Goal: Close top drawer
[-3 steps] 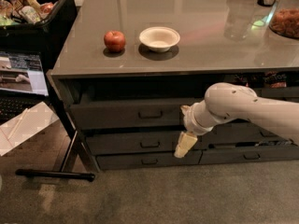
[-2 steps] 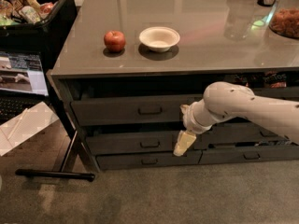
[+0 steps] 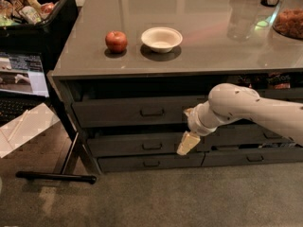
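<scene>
The top drawer (image 3: 113,111) is a wide dark-grey front under the counter edge, with a small loop handle (image 3: 152,111) at its middle. It stands a little way out, and a dark gap shows above it. My gripper (image 3: 188,143) hangs down from the white arm (image 3: 236,109) at the drawer's right end. It sits in front of the second drawer (image 3: 123,145), below and to the right of the handle, and holds nothing that I can see.
A red apple (image 3: 116,41) and a white bowl (image 3: 161,38) sit on the grey counter (image 3: 203,46). A jar of snacks (image 3: 289,20) stands at the far right. A black stand (image 3: 57,176) lies on the floor at the left, beside a laptop (image 3: 21,79) and a bin (image 3: 33,13).
The arm and gripper have hardly moved. The drawer has moved in a little.
</scene>
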Controlling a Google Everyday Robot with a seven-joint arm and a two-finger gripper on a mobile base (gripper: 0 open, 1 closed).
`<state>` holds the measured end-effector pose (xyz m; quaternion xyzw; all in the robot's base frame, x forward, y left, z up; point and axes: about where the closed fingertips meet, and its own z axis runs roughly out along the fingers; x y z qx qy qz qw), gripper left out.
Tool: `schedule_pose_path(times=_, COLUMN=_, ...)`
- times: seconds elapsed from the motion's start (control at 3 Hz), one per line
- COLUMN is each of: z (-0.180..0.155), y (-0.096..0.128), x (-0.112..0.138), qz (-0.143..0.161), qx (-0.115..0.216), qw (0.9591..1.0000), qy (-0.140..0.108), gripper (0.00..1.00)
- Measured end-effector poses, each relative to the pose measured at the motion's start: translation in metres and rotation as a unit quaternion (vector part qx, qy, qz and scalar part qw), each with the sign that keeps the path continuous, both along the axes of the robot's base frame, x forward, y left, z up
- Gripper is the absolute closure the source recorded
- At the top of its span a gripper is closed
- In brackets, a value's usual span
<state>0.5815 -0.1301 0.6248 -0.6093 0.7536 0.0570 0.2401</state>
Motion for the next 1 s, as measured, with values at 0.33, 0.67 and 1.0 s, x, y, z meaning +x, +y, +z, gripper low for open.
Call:
schedule_pose_path(times=0.33, z=0.0, y=0.0, x=0.0, qz=0.0, qx=0.0, qw=1.0, qy=0.0, gripper=0.25)
schedule_pose_path(times=0.67, z=-0.0001, y=0.0, x=0.0001, qz=0.0, qx=0.0, qw=1.0, qy=0.0, gripper=0.49)
schedule_pose_path(times=1.0, z=-0.0052, y=-0.0025, x=0.0068, qz=-0.01, qx=0.01, qw=0.9999, qy=-0.001, gripper=0.72)
